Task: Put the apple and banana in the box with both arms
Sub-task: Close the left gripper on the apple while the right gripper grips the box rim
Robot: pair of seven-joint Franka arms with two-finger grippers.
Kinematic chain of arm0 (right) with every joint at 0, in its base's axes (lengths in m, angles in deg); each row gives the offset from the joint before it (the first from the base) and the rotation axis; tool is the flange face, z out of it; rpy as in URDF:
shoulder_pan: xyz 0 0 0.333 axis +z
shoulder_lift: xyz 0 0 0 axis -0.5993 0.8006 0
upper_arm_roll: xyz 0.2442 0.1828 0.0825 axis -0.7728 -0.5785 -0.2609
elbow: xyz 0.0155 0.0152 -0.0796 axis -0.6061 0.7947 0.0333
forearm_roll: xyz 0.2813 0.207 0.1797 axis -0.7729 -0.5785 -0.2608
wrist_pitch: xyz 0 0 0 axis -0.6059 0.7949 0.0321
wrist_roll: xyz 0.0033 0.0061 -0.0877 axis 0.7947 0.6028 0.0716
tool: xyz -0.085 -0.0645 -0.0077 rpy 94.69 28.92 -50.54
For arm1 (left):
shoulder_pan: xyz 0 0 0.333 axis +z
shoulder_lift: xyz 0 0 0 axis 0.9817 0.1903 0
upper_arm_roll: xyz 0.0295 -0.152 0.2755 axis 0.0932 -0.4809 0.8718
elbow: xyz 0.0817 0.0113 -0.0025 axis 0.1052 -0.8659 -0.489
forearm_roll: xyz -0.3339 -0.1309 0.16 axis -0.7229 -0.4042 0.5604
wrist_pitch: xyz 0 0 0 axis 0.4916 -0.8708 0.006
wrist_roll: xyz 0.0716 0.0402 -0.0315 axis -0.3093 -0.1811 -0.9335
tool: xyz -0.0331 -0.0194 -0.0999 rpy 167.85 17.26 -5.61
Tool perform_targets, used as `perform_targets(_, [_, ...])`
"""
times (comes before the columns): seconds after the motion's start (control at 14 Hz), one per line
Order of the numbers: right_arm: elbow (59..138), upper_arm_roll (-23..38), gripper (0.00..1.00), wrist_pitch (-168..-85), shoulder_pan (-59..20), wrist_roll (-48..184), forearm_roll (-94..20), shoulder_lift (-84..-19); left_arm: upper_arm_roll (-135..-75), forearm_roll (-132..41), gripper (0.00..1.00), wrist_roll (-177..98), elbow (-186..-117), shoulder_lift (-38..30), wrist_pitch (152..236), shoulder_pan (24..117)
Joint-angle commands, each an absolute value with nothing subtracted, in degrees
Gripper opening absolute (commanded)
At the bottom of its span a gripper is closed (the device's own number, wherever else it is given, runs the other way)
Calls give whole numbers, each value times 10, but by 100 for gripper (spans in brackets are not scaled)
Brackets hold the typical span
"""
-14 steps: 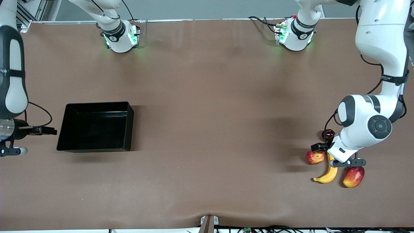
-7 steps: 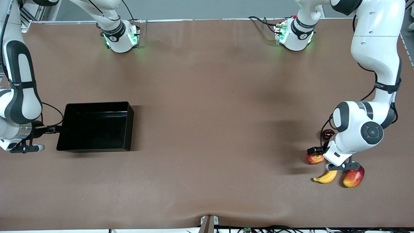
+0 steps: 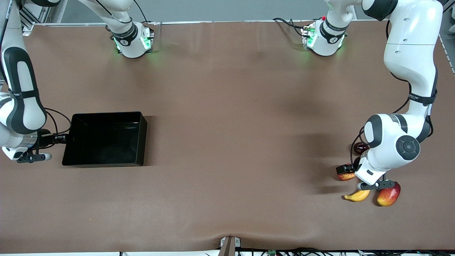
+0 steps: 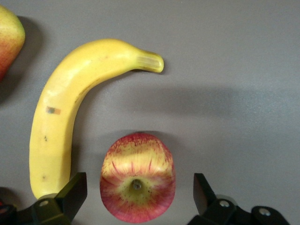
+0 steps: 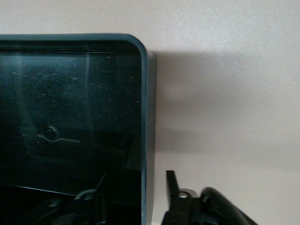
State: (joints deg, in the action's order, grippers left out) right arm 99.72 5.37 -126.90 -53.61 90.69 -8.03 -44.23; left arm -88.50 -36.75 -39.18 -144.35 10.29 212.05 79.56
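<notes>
The apple [image 4: 137, 185], red with yellow streaks, lies stem dimple up between the open fingers [image 4: 70, 194] of my left gripper [image 4: 137, 192], which touch nothing. In the front view the left gripper [image 3: 346, 170] covers most of the apple [image 3: 345, 176]. The yellow banana [image 4: 70, 108] lies right beside the apple, its tip showing in the front view [image 3: 357, 195]. The black box [image 3: 106, 142] stands toward the right arm's end of the table. My right gripper [image 3: 64, 138] is closing and straddles the box's end wall [image 5: 144, 117], one finger [image 5: 172, 190] outside and the other inside.
A red-yellow mango [image 3: 388, 194] lies beside the banana and also shows in the left wrist view [image 4: 9, 33]. A dark red round fruit [image 3: 360, 146] sits farther from the front camera than the apple, partly under the left arm. The box holds nothing.
My left gripper has come down around the apple. My right gripper has moved in from the table's end to the box's end wall.
</notes>
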Motion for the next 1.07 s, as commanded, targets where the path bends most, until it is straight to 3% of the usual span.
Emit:
perform_targets(0.0, [1004,44,8,-1274,-551,921,-103,-442,-885,-380,100,-385,-1432,115,2125,796])
perform_targets(0.07, [1004,44,0,-1273,-551,921,-103,-442,-885,-380,100,-385,-1432,118,2125,796])
perform_targets(0.21, [1001,44,0,-1267,-551,922,-103,-444,-885,-381,96,-385,-1432,122,2125,796])
perform_targets(0.43, [964,44,0,-1202,-542,919,-127,-449,-885,-381,73,-396,-1431,123,2125,796])
perform_targets(0.5, [946,43,0,-1172,-541,918,-144,-449,-885,-381,61,-397,-1432,123,2128,796])
perform_targets(0.71, [913,42,0,-1112,-533,917,-205,-449,-885,-382,0,-398,-1431,115,2129,796])
perform_targets(1.0, [908,41,0,-1102,-462,820,-243,-450,-886,-382,0,-403,-1431,76,2118,796])
